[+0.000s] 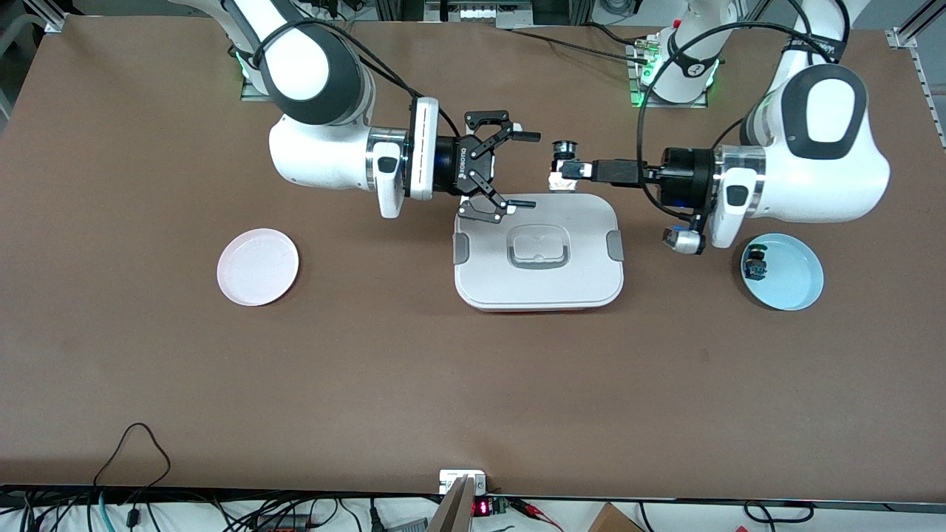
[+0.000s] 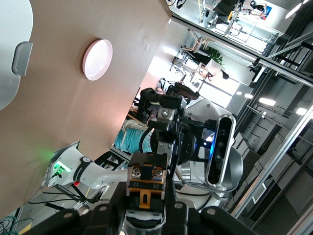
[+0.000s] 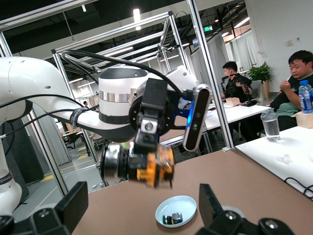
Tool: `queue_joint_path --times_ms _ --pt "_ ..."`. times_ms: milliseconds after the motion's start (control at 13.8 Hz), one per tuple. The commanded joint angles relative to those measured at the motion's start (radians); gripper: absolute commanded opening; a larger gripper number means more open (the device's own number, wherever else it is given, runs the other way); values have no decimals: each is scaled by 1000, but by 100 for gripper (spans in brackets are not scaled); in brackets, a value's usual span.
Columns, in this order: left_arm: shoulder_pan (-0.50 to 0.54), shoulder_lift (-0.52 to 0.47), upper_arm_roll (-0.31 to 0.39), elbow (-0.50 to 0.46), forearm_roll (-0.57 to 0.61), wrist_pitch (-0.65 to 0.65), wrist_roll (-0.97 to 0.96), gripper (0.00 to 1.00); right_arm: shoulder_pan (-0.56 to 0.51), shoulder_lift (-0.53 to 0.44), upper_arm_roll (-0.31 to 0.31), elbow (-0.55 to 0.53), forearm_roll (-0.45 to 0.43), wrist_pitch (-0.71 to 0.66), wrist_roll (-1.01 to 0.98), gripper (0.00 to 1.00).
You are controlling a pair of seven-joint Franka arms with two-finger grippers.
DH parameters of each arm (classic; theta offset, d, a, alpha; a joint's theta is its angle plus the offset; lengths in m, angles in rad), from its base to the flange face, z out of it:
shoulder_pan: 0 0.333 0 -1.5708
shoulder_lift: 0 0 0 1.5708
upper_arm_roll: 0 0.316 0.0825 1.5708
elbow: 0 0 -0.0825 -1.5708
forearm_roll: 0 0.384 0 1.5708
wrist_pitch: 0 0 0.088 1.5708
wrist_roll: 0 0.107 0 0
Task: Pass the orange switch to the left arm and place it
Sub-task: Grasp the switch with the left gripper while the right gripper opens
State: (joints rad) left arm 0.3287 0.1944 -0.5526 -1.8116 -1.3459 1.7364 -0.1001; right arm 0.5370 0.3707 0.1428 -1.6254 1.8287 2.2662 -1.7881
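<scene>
**Left gripper:** Entry. I, the left gripper [image 1: 567, 170], am up in the air over the twelve o'clock edge of the large white rounded lidded plastic box [image 1: 539, 292], reading the front view as a clock face. My jaws are pressed onto the small black cylindrical switch with the orange cap and yellowish label [image 1: 566, 150]. It is pinched and off the table, with no contact with the box.

**Right gripper:** Noted. I, the right gripper [image 1: 523, 169], am level with you over the same edge, at about nine o'clock from the orange switch. My jaws are spread wide with nothing between them. One finger [image 1: 526, 137] is on the twelve o'clock side and one is on the six o'clock side. There is a clear gap between my fingertips and the switch. In my wrist view its orange body [image 3: 155, 169] shows sideways in your grip.

**Left gripper:** Table items. A round pale pink plate [image 1: 258, 267] lies at nine o'clock of the box, well apart from it. A round light blue plate [image 1: 802, 295] lies at three o'clock.

**Right gripper:** On the blue plate is a similar black switch with a green-blue cap [image 1: 755, 266], near the rim on the box side.
</scene>
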Motion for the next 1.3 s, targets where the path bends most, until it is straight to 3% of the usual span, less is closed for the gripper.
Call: queue_joint_path --times_ms 0,361,866,1083,1227 --pt "85 -16 3 6 14 -85 -3 0 -6 -25 -28 -7 14 1 -10 100" --pt "245 -23 2 50 374 -213 26 0 -61 -52 -116 -60 -23 -130 -2 100" --pt "325 -6 3 48 1004 -212 197 0 -155 -75 -333 -57 -420 -473 241 100" --pt "320 13 2 37 1300 -138 195 0 -169 -82 -394 -56 -543 -571 356 100" --pt "320 84 2 34 1457 -69 185 0 -173 -84 -408 -54 -626 -618 458 100"
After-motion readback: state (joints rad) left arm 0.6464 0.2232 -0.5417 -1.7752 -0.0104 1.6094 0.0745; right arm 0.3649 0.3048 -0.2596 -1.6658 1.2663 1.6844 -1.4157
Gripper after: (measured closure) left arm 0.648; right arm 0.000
